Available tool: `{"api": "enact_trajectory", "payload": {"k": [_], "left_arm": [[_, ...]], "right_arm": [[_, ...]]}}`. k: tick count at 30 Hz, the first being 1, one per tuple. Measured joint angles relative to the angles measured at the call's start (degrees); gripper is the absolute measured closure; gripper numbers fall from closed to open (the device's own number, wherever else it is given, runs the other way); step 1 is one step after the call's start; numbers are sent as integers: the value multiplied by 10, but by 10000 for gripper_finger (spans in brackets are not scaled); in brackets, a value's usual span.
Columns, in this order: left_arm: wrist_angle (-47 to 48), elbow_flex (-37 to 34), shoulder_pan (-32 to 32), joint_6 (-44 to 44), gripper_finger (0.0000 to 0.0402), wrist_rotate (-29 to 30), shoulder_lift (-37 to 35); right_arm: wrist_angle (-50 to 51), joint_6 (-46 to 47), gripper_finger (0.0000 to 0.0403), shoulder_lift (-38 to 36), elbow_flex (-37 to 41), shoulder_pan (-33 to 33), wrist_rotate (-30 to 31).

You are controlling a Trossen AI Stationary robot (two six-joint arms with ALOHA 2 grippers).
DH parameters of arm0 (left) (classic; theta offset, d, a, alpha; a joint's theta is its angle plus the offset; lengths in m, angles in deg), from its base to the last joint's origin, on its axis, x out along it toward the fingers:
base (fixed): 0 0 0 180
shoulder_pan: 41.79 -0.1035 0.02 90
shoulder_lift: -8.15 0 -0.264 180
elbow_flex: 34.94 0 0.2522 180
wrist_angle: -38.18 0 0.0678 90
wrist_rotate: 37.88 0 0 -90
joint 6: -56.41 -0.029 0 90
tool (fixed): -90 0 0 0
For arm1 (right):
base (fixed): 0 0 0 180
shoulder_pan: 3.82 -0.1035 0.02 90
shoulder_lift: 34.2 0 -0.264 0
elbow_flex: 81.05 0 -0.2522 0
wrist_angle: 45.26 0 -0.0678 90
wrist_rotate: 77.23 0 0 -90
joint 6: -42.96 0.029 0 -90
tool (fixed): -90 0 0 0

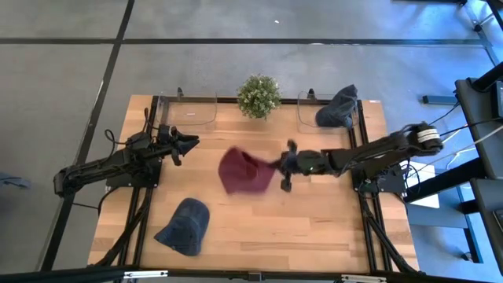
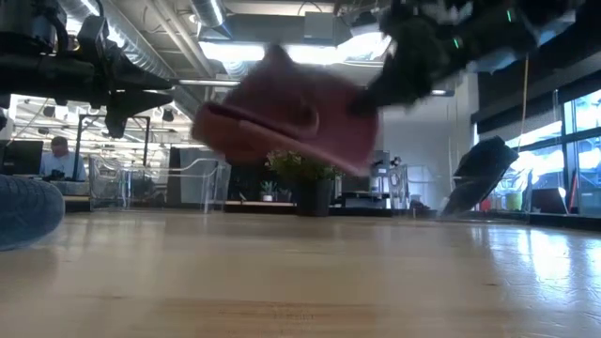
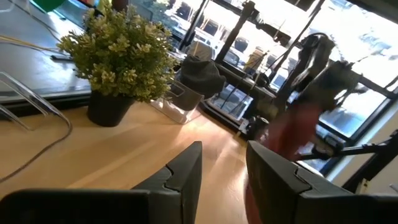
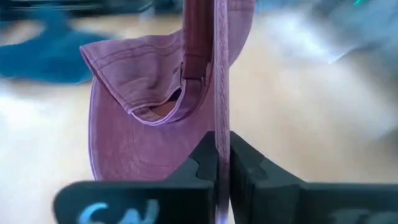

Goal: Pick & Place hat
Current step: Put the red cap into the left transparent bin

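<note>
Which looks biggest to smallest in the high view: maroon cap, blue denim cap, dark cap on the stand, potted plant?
1. maroon cap, lifted toward the camera in the right gripper, so possibly flattered
2. blue denim cap
3. potted plant and dark cap, too alike to rank

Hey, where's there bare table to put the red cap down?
Bare wood lies in front of the red cap, between the blue cap and the table's right edge, and also between the left claw and the red cap. It is crowded at the back: plant, clear stands, dark cap.
</note>
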Motion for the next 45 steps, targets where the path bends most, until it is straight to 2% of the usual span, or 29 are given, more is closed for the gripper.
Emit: {"api": "enact_trajectory", "payload": {"k": [3,7,10,13,20,23,26,29,40,43,45], "left_arm": [[0,0,0,-7,281,16,0],[0,0,0,-8,281,35,0],[0,0,0,-17,281,37,0],[0,0,0,-23,281,38,0],[0,0,0,-23,281,39,0],[0,0,0,-26,281,39,0],[0,0,0,-34,281,40,0],[0,0,0,-34,281,39,0],[2,0,0,-53,281,40,0],[6,0,0,-53,281,40,0],[11,0,0,-53,281,40,0]], "right_arm": [[66,-150,386,-29,-56,-10,110],[163,-328,386,-14,-123,-31,253],[190,-396,386,17,-142,-35,362],[193,-443,386,54,-142,-35,411],[161,-595,379,127,-142,-34,404],[122,-648,380,138,-142,-33,364],[124,-688,380,139,-142,-34,302],[112,-689,371,139,-142,-35,279],[112,-705,327,138,-142,-49,283],[112,-702,321,138,-142,-56,237],[113,-678,320,138,-142,-58,181]]}}
